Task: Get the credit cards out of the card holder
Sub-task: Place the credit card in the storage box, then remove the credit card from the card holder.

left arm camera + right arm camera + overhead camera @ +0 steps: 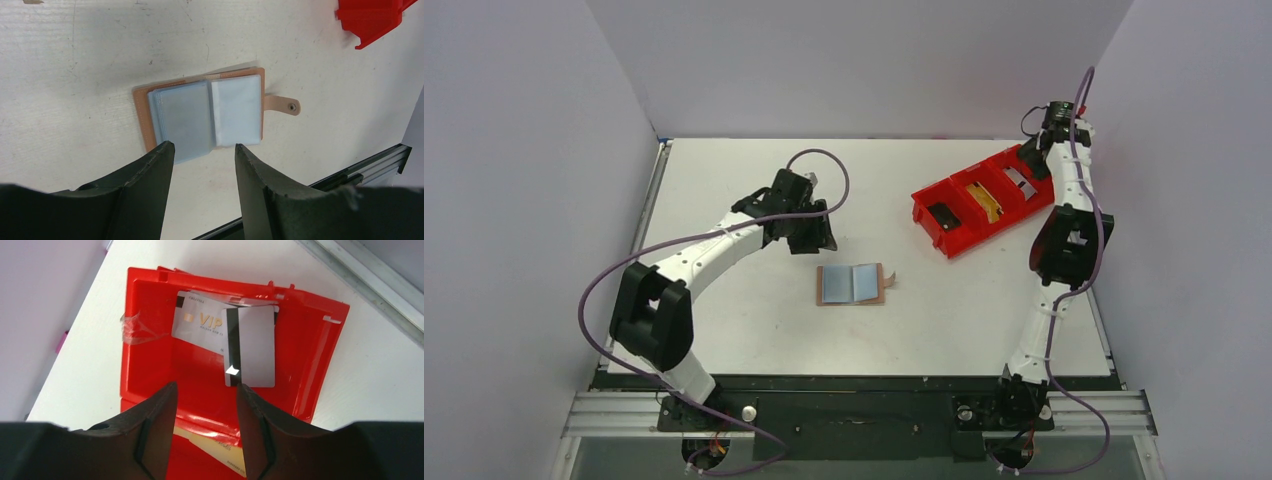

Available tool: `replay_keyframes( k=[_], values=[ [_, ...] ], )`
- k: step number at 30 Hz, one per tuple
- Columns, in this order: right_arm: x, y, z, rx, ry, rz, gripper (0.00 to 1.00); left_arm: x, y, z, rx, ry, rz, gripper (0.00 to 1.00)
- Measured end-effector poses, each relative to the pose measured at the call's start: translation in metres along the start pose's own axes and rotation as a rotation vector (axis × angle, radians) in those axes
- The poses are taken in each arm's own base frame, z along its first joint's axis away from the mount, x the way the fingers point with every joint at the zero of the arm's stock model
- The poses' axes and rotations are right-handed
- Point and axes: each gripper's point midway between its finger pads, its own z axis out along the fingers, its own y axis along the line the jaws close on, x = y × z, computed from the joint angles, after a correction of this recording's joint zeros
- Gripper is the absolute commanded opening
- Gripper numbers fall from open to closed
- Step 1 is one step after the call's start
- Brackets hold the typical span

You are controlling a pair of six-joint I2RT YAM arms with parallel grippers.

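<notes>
The tan card holder (853, 285) lies open and flat mid-table, pale blue-grey sleeves up, its tab to the right. In the left wrist view the card holder (205, 114) sits just beyond my open, empty left gripper (204, 150); in the top view that gripper (816, 238) hovers just behind-left of it. My right gripper (206, 390) is open and empty over the red tray's (150, 365) end compartment, where a white VIP card (200, 322) and a grey magnetic-stripe card (252, 347) lie. No card shows in the sleeves.
The red compartment tray (929, 205) stands at the back right, with a yellow card (987, 202) in its middle compartment and a dark card (944, 217) in the near one. The right arm (1064, 240) reaches over it. The table's front rail (360, 167) is close.
</notes>
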Motion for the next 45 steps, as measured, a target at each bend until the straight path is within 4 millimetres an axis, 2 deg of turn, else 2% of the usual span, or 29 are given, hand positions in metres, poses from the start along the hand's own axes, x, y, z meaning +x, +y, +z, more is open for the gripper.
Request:
replay_keyframes(
  k=[2,5,8,11,14,16,18,20,23,27,34,38,42,45],
  values=[
    [0.002,0.005,-0.007,-0.012,0.003,-0.002,0.44,0.002,0.001,0.004,-0.006,0.013,-0.008,0.46],
    [0.012,0.022,-0.029,-0.045,0.004,-0.029,0.44,0.003,0.003,0.009,-0.012,0.021,-0.019,0.46],
    [0.043,0.050,-0.072,-0.109,0.016,-0.102,0.44,0.003,0.005,0.012,-0.016,0.026,-0.029,0.46],
    [0.096,0.088,-0.130,-0.218,0.035,-0.211,0.44,0.003,0.010,0.014,-0.020,0.024,-0.049,0.46],
    [0.164,0.115,-0.185,-0.352,0.089,-0.324,0.43,0.011,0.024,0.021,-0.043,0.037,-0.085,0.46],
    [0.205,0.121,-0.212,-0.425,0.140,-0.390,0.43,0.019,0.038,0.024,-0.069,0.056,-0.114,0.46],
    [0.249,0.115,-0.232,-0.468,0.203,-0.461,0.43,0.026,0.053,0.026,-0.101,0.072,-0.146,0.46],
    [0.281,0.104,-0.241,-0.485,0.251,-0.514,0.43,0.027,0.063,0.025,-0.118,0.070,-0.166,0.46],
    [0.329,0.084,-0.243,-0.488,0.331,-0.590,0.44,0.025,0.076,0.016,-0.136,0.048,-0.195,0.46],
    [0.388,0.055,-0.243,-0.472,0.445,-0.690,0.44,0.015,0.081,0.002,-0.129,0.000,-0.211,0.46],
    [0.464,0.051,-0.243,-0.511,0.567,-0.820,0.44,0.011,0.078,-0.003,-0.118,-0.019,-0.204,0.46],
    [0.487,0.044,-0.227,-0.478,0.612,-0.868,0.44,0.011,0.078,-0.003,-0.118,-0.019,-0.203,0.46],
    [0.496,0.044,-0.214,-0.454,0.625,-0.897,0.46,0.009,0.081,-0.004,-0.120,-0.022,-0.209,0.46],
    [0.497,0.052,-0.213,-0.466,0.622,-0.909,0.47,0.008,0.084,-0.004,-0.124,-0.025,-0.215,0.46]
  ],
)
